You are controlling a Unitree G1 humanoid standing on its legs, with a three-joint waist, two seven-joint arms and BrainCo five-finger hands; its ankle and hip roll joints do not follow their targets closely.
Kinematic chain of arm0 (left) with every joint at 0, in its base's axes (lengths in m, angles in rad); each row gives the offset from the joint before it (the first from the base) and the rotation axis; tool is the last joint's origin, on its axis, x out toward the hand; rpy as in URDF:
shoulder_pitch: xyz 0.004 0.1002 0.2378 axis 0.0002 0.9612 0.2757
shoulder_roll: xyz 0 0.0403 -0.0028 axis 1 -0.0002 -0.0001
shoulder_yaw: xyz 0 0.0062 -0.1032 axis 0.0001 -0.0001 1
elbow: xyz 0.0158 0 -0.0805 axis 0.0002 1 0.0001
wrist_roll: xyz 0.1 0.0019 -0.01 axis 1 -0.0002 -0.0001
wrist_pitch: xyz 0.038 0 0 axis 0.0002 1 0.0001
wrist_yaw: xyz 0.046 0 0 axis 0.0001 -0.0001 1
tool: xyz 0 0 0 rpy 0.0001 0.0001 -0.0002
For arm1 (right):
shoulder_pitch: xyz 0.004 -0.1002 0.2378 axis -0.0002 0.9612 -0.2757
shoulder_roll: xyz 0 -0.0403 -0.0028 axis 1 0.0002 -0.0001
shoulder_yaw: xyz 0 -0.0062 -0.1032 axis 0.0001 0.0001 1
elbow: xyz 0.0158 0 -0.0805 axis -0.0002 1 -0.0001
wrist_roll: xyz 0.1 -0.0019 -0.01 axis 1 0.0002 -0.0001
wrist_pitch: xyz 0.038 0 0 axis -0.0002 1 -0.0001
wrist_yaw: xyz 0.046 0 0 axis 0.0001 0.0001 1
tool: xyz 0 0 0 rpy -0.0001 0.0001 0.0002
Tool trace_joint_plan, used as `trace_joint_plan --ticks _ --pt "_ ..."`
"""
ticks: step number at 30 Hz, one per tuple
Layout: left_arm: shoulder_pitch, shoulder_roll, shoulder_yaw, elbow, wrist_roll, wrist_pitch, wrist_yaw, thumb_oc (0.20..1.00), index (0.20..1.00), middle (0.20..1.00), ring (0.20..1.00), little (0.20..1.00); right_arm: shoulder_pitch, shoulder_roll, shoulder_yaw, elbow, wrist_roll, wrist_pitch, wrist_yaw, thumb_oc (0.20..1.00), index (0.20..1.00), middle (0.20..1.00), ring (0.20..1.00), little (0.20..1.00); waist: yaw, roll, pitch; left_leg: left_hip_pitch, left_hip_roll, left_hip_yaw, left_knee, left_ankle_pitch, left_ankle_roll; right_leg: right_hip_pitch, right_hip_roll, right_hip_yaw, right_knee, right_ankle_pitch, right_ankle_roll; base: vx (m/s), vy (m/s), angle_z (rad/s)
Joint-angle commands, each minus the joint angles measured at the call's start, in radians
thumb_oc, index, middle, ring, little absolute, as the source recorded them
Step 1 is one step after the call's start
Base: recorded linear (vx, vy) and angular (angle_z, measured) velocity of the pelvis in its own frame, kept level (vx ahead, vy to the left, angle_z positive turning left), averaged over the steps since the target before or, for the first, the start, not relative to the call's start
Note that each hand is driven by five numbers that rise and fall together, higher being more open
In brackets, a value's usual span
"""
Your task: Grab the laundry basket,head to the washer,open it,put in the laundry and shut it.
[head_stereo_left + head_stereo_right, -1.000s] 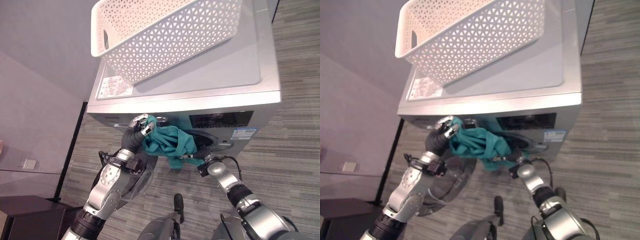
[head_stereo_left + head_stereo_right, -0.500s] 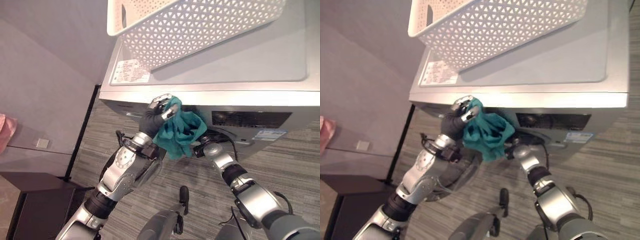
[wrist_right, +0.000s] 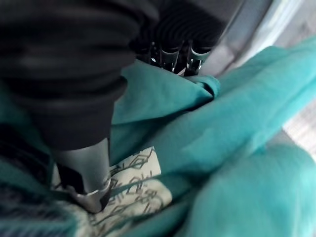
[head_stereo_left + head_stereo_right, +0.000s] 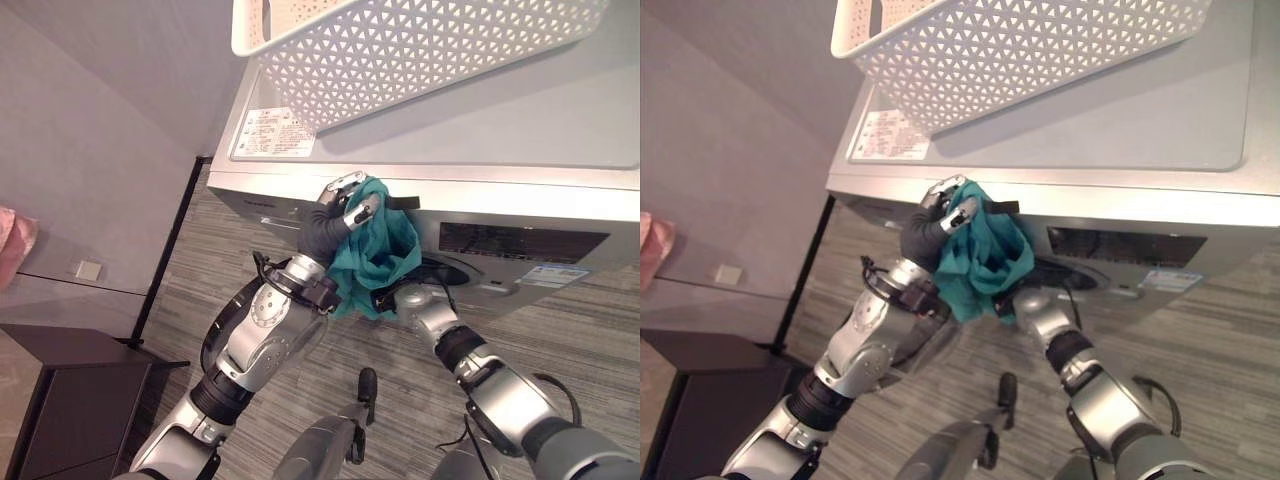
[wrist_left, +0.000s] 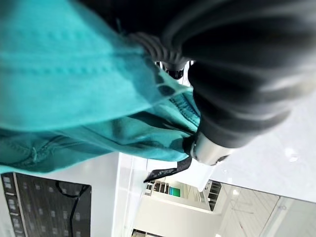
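A teal garment (image 4: 385, 255) hangs bunched in front of the silver washer (image 4: 520, 195), just below its top front edge. My left hand (image 4: 330, 215) is shut on the garment's upper part and holds it against that edge. My right hand (image 4: 410, 298) sits under the cloth's lower folds by the dark drum opening (image 4: 447, 270); in the right wrist view its thumb (image 3: 81, 168) and fingers (image 3: 170, 52) are spread open against the teal garment (image 3: 237, 148) near a patterned label. The white lattice laundry basket (image 4: 420, 50) stands on the washer's top.
The washer's open round door (image 4: 305, 345) is mostly hidden behind my left forearm. A printed sticker (image 4: 275, 130) lies on the washer top. A dark cabinet (image 4: 60, 410) stands at the lower left, with a grey wall (image 4: 90, 150) and something pink (image 4: 12, 240) at the left edge.
The camera has shifted closer to the washer. My left hand still holds the garment near the washer's top edge, and my right hand has moved beneath it.
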State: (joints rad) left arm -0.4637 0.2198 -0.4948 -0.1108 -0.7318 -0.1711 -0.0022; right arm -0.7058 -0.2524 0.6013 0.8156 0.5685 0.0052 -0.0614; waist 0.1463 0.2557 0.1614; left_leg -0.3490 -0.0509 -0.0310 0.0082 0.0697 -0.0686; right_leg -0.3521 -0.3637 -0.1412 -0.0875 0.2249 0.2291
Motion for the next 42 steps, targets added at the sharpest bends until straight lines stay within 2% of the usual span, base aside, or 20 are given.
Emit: trace_joint_plan --ticks 1,4,6,10,11,12,13,21,25,26,29,30,31,37,41,42 --pt "-0.043 0.014 -0.034 -0.043 -0.011 -0.069 -0.005 0.200 0.200 0.200 0.200 0.200 -0.167 0.181 -0.010 -0.190 0.047 -0.182 0.116 1.000 1.000 1.000 1.000 1.000 0.020 -0.055 -0.030 -0.063 -0.025 0.003 0.149 -0.129 -0.016 -0.005 -0.040 0.028 0.031 -0.096 -0.018 0.02 -0.023 0.11" --pt "-0.037 0.017 -0.039 -0.030 -0.017 -0.066 -0.004 0.200 0.200 0.200 0.200 0.200 -0.141 0.188 -0.009 -0.193 0.085 -0.178 0.123 1.000 1.000 1.000 1.000 1.000 0.013 -0.070 -0.028 -0.056 -0.018 0.003 0.150 -0.135 -0.013 -0.001 -0.034 0.028 0.035 -0.100 -0.019 0.02 -0.034 0.01" --pt "-0.034 0.021 -0.037 -0.031 -0.015 -0.064 -0.001 0.200 0.200 0.200 0.200 0.200 -0.132 0.192 -0.010 -0.196 0.092 -0.180 0.119 0.200 0.200 0.200 0.200 0.200 0.009 -0.077 -0.027 -0.055 -0.015 0.005 0.151 -0.136 -0.012 -0.001 -0.031 0.029 0.036 -0.102 -0.019 0.01 -0.016 -0.01" --pt "-0.033 0.024 -0.033 -0.025 -0.011 -0.064 0.010 0.200 0.200 0.200 0.200 0.200 -0.130 0.205 -0.011 -0.203 0.078 -0.194 0.093 0.200 0.200 0.200 0.200 0.200 -0.003 -0.084 -0.022 -0.052 -0.010 0.006 0.152 -0.137 -0.011 -0.004 -0.025 0.038 0.045 -0.105 -0.023 0.00 -0.009 0.00" --pt "-0.034 0.026 -0.033 -0.024 -0.010 -0.063 0.011 0.228 0.228 0.228 0.228 0.228 -0.129 0.208 -0.011 -0.209 0.074 -0.193 0.089 0.200 0.200 0.200 0.200 0.200 -0.005 -0.084 -0.020 -0.051 -0.008 0.006 0.151 -0.137 -0.011 -0.006 -0.023 0.041 0.049 -0.107 -0.024 0.00 0.000 0.00" --pt "-0.034 0.029 -0.034 -0.022 -0.007 -0.060 0.013 0.853 0.853 0.853 0.853 0.853 -0.127 0.210 -0.010 -0.209 0.069 -0.193 0.086 0.200 0.200 0.200 0.200 0.200 -0.008 -0.085 -0.019 -0.052 -0.006 0.006 0.153 -0.137 -0.011 -0.007 -0.022 0.043 0.051 -0.108 -0.025 0.00 0.000 0.00" --pt "-0.032 0.032 -0.033 -0.023 -0.006 -0.058 0.013 1.000 1.000 1.000 1.000 1.000 -0.126 0.213 -0.004 -0.212 0.059 -0.192 0.084 0.200 0.200 0.200 0.200 0.200 -0.009 -0.084 -0.018 -0.050 -0.005 0.008 0.153 -0.138 -0.011 -0.008 -0.021 0.044 0.054 -0.109 -0.026 0.00 0.000 0.00" --pt "-0.053 0.076 -0.031 -0.029 0.009 -0.045 0.003 1.000 1.000 1.000 1.000 1.000 -0.099 0.219 -0.005 -0.229 0.076 -0.189 0.095 0.200 0.200 0.200 0.200 0.200 -0.014 -0.067 -0.006 -0.049 -0.005 0.014 0.155 -0.137 -0.013 -0.017 -0.021 0.052 0.070 -0.114 -0.024 0.00 0.000 0.00" --pt "-0.048 0.137 -0.017 -0.051 0.026 -0.045 -0.024 1.000 1.000 1.000 1.000 1.000 -0.069 0.200 -0.023 -0.251 0.082 -0.197 0.106 0.200 0.200 0.200 0.200 0.200 -0.012 -0.046 -0.003 -0.046 -0.006 0.017 0.152 -0.135 -0.015 -0.023 -0.022 0.058 0.078 -0.117 -0.023 0.00 0.000 0.00" --pt "-0.021 0.179 0.006 -0.081 0.036 -0.051 -0.043 1.000 1.000 1.000 1.000 1.000 -0.038 0.190 -0.030 -0.259 0.076 -0.200 0.114 0.200 0.200 0.200 0.200 0.200 -0.012 -0.038 0.000 -0.044 -0.006 0.020 0.151 -0.135 -0.016 -0.025 -0.022 0.062 0.081 -0.118 -0.023 0.00 0.000 0.00" --pt "0.052 0.250 0.046 -0.129 0.048 -0.061 -0.072 1.000 1.000 1.000 1.000 1.000 0.028 0.178 -0.038 -0.261 0.082 -0.198 0.140 0.200 0.200 0.200 0.200 0.200 -0.012 -0.030 0.004 -0.039 -0.003 0.026 0.147 -0.136 -0.016 -0.026 -0.021 0.066 0.081 -0.118 -0.021 0.00 0.000 0.00" --pt "0.054 0.251 0.047 -0.131 0.048 -0.061 -0.072 1.000 1.000 1.000 1.000 1.000 0.029 0.178 -0.037 -0.261 0.082 -0.198 0.140 0.200 0.200 0.200 0.200 0.200 -0.013 -0.031 0.003 -0.039 -0.003 0.026 0.147 -0.137 -0.016 -0.026 -0.021 0.066 0.082 -0.118 -0.021 0.00 0.000 0.00" --pt "0.113 0.299 0.079 -0.157 0.052 -0.062 -0.095 1.000 1.000 1.000 1.000 1.000 0.080 0.174 -0.036 -0.254 0.080 -0.194 0.159 0.200 0.200 0.200 0.200 0.200 -0.012 -0.025 0.007 -0.038 -0.002 0.031 0.147 -0.137 -0.016 -0.030 -0.020 0.068 0.083 -0.119 -0.020 0.00 0.000 0.00" --pt "0.326 0.445 0.215 -0.205 0.059 -0.075 -0.137 1.000 1.000 1.000 1.000 1.000 0.235 0.136 -0.045 -0.227 0.069 -0.177 0.208 0.200 0.200 0.200 0.200 0.200 -0.021 -0.020 0.021 -0.040 0.006 0.042 0.143 -0.131 -0.023 -0.041 -0.013 0.070 0.091 -0.116 -0.019 0.00 -0.010 -0.07" --pt "0.441 0.477 0.299 -0.219 0.065 -0.089 -0.142 1.000 1.000 1.000 1.000 1.000 0.312 0.120 -0.071 -0.199 0.064 -0.170 0.224 0.200 0.200 0.200 0.200 0.200 -0.024 -0.017 0.032 -0.046 0.010 0.046 0.135 -0.123 -0.026 -0.052 -0.009 0.068 0.094 -0.114 -0.020 -0.01 -0.006 -0.02" --pt "0.503 0.480 0.350 -0.225 0.081 -0.102 -0.139 1.000 1.000 1.000 1.000 1.000 0.354 0.114 -0.094 -0.191 0.073 -0.171 0.231 0.200 0.200 0.200 0.200 0.200 -0.025 -0.014 0.041 -0.050 0.013 0.048 0.130 -0.118 -0.028 -0.061 -0.005 0.064 0.096 -0.113 -0.020 -0.03 -0.016 -0.01"
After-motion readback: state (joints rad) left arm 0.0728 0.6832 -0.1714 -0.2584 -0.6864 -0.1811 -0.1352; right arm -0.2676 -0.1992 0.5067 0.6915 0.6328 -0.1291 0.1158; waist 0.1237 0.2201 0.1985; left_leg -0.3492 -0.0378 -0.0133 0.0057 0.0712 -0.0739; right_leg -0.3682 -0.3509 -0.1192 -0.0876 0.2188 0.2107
